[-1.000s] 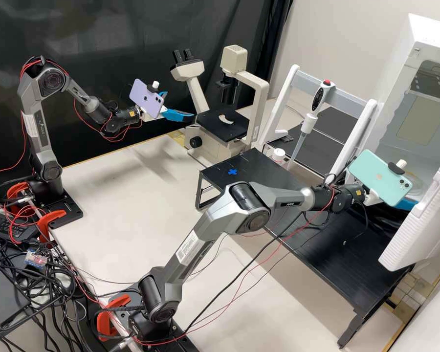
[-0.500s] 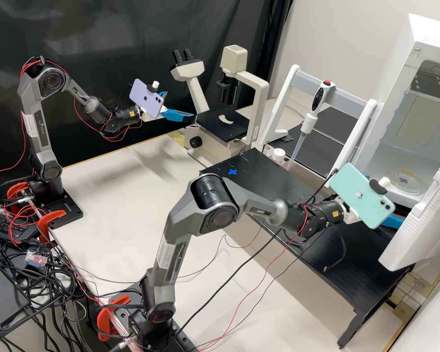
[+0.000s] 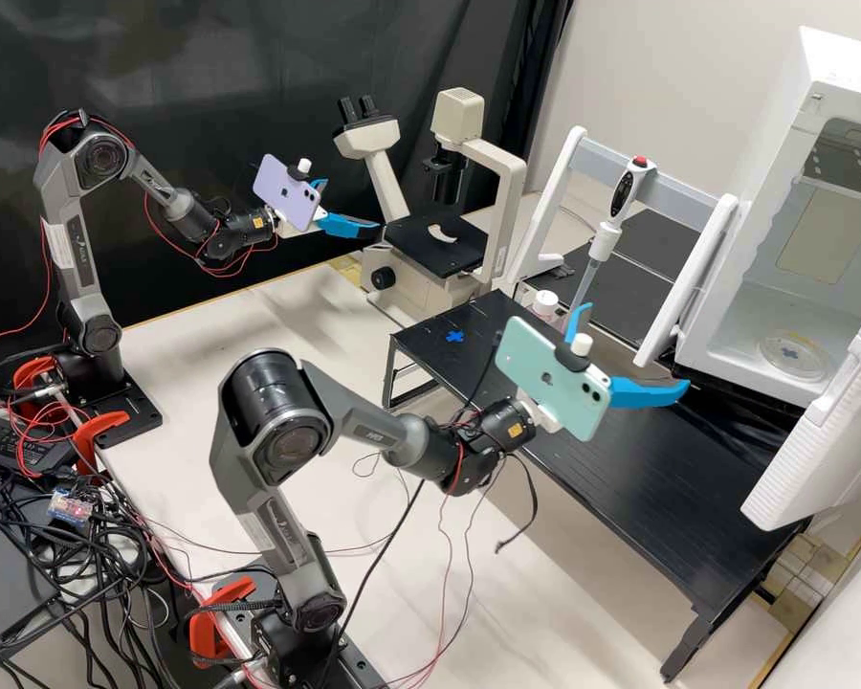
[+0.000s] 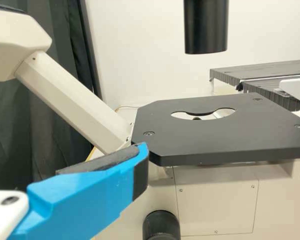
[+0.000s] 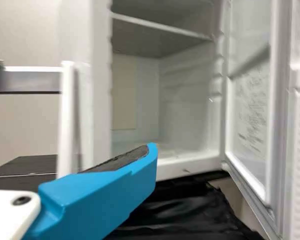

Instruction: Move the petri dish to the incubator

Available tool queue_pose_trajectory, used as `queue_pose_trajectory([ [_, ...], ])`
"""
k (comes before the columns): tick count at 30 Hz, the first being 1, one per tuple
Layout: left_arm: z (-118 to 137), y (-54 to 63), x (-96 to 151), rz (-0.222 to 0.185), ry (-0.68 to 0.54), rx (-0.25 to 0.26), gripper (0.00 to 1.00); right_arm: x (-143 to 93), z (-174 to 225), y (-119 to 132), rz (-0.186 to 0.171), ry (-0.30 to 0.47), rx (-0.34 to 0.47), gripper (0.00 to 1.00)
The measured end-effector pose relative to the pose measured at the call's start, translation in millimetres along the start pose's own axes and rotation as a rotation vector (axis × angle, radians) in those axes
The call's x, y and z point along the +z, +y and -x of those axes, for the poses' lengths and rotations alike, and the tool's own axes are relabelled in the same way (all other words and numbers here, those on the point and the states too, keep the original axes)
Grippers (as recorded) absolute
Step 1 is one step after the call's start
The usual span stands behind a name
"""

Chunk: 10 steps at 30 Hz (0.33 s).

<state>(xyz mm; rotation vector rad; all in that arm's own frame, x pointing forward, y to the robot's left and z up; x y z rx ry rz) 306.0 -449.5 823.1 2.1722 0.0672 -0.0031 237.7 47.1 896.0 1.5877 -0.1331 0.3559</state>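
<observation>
Flanking the incubator [image 3: 832, 59] stand its open door [image 3: 818, 445] and a pipette rack [image 3: 674, 203], the right gripper [image 3: 635, 346] spread before it, microscope [image 3: 509, 206] and spread left gripper [image 3: 352, 205] farther off.

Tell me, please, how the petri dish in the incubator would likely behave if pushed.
The petri dish would probably slide rather than tip, as it lies flat and low. Its clear, shallow body looks light and stiff, while its round rim might make it turn.
</observation>
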Motion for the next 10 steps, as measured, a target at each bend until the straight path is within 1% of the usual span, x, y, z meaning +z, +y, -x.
queue_pose_trajectory([
  [2,0.0,0.0,0.0,0.000,0.000,0.000,1.00,-4.4,18.1,-10.5,-0.037,0.020,-0.003,1.00],
  [3,0.0,0.0,0.0,0.000,0.000,0.000,1.00,-5.7,24.3,-14.7,-0.045,0.028,-0.015,1.00],
  [6,0.0,0.0,0.0,0.000,0.000,0.000,1.00,-8.6,37.7,-24.7,-0.052,0.049,-0.054,1.00],
  [7,0.0,0.0,0.0,0.000,0.000,0.000,1.00,-9.5,43.1,-29.3,-0.060,0.057,-0.075,1.00],
  [10,0.0,0.0,0.0,0.000,0.000,0.000,1.00,-8.8,53.7,-38.3,-0.073,0.054,-0.112,1.00],
])
